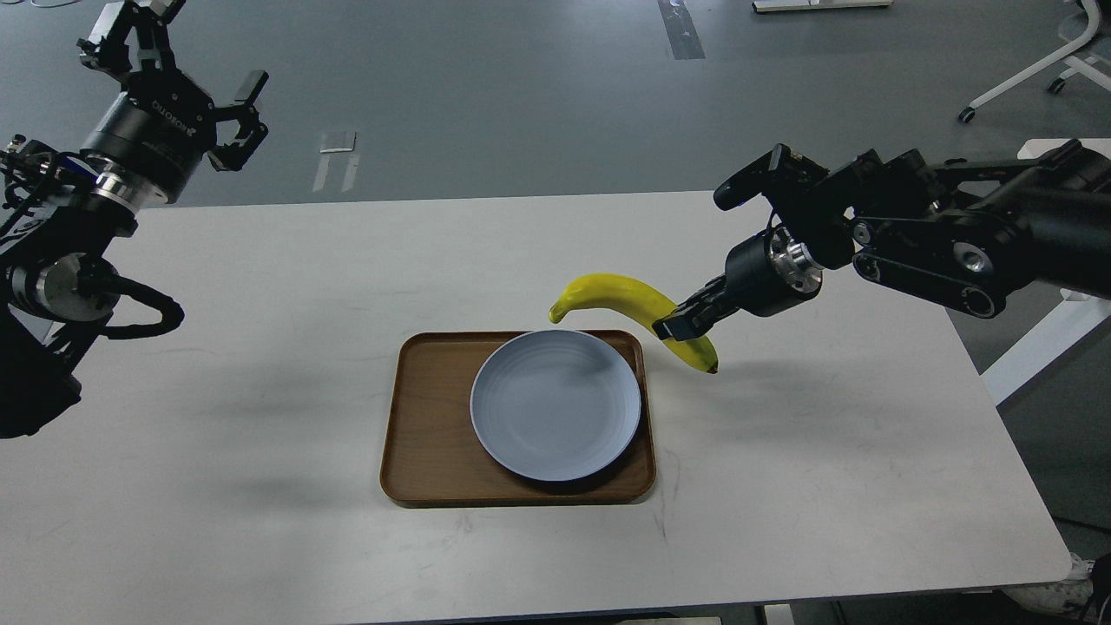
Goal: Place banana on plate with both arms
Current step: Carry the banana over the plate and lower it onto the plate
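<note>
The yellow banana (621, 299) hangs in the air above the tray's far right corner, its stem end pointing left over the plate's far edge. My right gripper (677, 325) is shut on the banana near its dark tip end. The pale blue-grey plate (555, 404) lies on the right part of a brown wooden tray (430, 425) and holds nothing. My left gripper (169, 52) is raised at the far left, beyond the table's back left corner, with its fingers spread open and empty.
The white table (260, 286) carries only the tray. Its right edge (1007, 417) and a second white table (1041, 152) lie under and behind my right arm. A chair base (1033, 74) stands on the grey floor at back right.
</note>
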Motion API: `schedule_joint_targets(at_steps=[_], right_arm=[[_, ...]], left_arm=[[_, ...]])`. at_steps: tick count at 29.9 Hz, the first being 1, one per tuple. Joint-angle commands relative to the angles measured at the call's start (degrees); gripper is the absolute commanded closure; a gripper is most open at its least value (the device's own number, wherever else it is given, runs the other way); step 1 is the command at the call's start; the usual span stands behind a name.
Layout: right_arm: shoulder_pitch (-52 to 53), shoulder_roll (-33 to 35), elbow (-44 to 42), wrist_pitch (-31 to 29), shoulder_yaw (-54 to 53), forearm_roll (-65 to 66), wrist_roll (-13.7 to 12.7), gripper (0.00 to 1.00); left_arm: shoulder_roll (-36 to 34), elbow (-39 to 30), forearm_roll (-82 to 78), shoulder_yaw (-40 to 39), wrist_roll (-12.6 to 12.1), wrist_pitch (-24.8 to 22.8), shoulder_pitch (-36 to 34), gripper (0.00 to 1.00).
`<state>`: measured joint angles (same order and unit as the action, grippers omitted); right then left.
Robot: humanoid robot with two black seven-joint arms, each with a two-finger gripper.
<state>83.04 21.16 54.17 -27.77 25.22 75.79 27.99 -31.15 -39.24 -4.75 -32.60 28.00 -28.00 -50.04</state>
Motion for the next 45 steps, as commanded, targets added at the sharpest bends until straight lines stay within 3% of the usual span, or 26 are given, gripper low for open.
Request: schedule_joint_targets(at_steps=[1,28,32,37,39,41,44,45], right_arm=[[0.72,-4.27,-0.21,-0.01,2.2,-3.72,0.01,1.0],[-1.39,-14.65,-5.66,0.26,6.16,-6.18,0.01,1.0],[-1.65,-16.41,-7.41,0.61,7.92,-7.32,0.01,0.95],[-1.83,-17.29,-7.76,0.79,8.01,-7.59,0.01,0.85],[-1.83,-17.29,-7.94,0.79,8.01,-8.46,0.01,0.7],[-1.91,-17.29,-7.94,0.79,8.01,-9.26,0.01,0.62],[-1.83,-17.29,-7.94,0.79,8.01,-10.66,0.01,0.38],[-1.91,-17.29,-7.94,0.79,8.01,-10.84,0.01,0.36]], left_arm=[[0.03,-0.04,0.0,-0.01,0.0,0.0,0.03,0.01],[0.74,-0.04,0.0,0.17,0.0,0.0,0.03,0.01],[0.74,-0.04,0.0,0.17,0.0,0.0,-0.06,0.01],[0.74,-0.04,0.0,0.17,0.0,0.0,-0.06,0.01],[0.74,-0.04,0.0,0.17,0.0,0.0,-0.06,0.01],[0.65,-0.04,0.0,0.17,0.0,0.0,-0.06,0.01],[0.56,-0.04,0.0,0.17,0.0,0.0,-0.06,0.01],[0.47,-0.04,0.0,0.17,0.0,0.0,-0.06,0.01]])
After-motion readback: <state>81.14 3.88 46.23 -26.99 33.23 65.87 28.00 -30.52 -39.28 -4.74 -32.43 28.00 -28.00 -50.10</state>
